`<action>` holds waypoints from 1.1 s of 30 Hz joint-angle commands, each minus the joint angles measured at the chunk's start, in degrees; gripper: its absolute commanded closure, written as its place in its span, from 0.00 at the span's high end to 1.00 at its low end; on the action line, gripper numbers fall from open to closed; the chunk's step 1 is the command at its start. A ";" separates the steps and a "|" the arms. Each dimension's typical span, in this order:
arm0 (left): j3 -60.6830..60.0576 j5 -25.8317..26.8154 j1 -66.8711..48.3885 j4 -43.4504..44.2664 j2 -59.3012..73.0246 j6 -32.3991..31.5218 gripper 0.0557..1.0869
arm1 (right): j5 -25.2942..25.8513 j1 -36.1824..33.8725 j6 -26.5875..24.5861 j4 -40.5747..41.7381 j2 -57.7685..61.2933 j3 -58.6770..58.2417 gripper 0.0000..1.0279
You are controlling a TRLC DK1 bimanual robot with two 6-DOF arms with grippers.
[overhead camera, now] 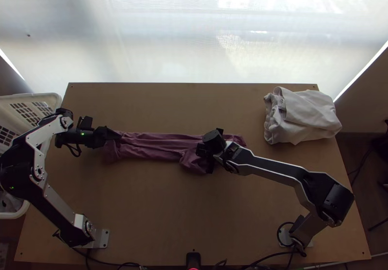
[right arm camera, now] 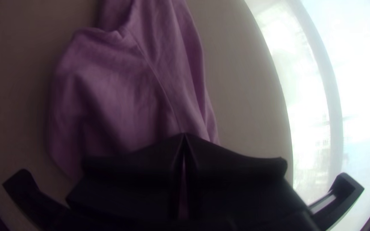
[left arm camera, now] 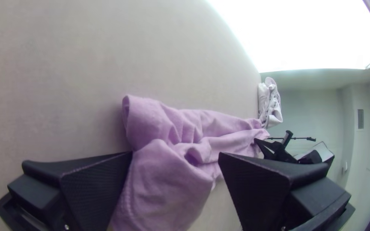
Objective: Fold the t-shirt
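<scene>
The purple t-shirt lies gathered in a long narrow strip across the table, with a bunched part near its right end. At its left end is my left gripper. In the left wrist view the left gripper is open, with a rumpled end of the t-shirt between its fingers. My right gripper is over the strip's right part, hiding some cloth. In the right wrist view the right gripper has its fingertips together on the t-shirt, beside a seam.
A folded white cloth rests at the table's back right corner. A white plastic basket stands off the left edge, partly behind the left arm. Bare wood lies in front of the t-shirt, between the arms' bases.
</scene>
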 commanded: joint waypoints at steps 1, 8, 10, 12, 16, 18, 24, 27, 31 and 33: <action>-1.25 -0.30 -2.52 1.96 0.86 -1.03 0.93 | 0.02 0.03 0.07 1.00 0.66 -0.10 0.03; -2.30 0.58 -3.67 1.87 -0.19 -0.85 0.54 | 1.25 -0.06 -1.43 3.64 2.24 0.16 0.03; -2.39 0.58 -3.84 1.87 -0.55 -1.03 0.37 | 1.34 -0.06 -1.43 3.81 2.59 0.16 0.03; -2.30 0.67 -3.93 1.78 -1.07 -1.47 0.24 | 1.42 0.03 -1.43 3.90 2.85 0.08 0.03; -1.34 0.58 -3.84 0.90 -2.66 -3.31 0.08 | 1.42 0.03 -1.51 3.90 2.94 -0.19 0.03; 0.24 0.67 -3.75 -1.12 -3.80 -4.28 0.08 | 1.42 0.38 -1.51 3.90 2.76 -0.54 0.03; 4.55 0.58 -5.34 -6.65 -8.37 -6.12 0.03 | 1.51 1.34 -0.99 3.90 2.68 -0.63 0.03; 5.87 0.49 -4.98 -9.73 -9.34 -4.72 0.03 | 1.60 2.14 -0.72 3.90 2.15 -0.45 0.03; 6.05 0.23 -2.17 -13.42 -10.04 -0.76 0.03 | 1.60 2.31 -0.72 3.90 1.97 -0.45 0.03; 6.22 0.14 -0.41 -15.71 -10.21 1.79 0.03 | 1.60 2.57 -0.63 3.90 2.06 -0.19 0.03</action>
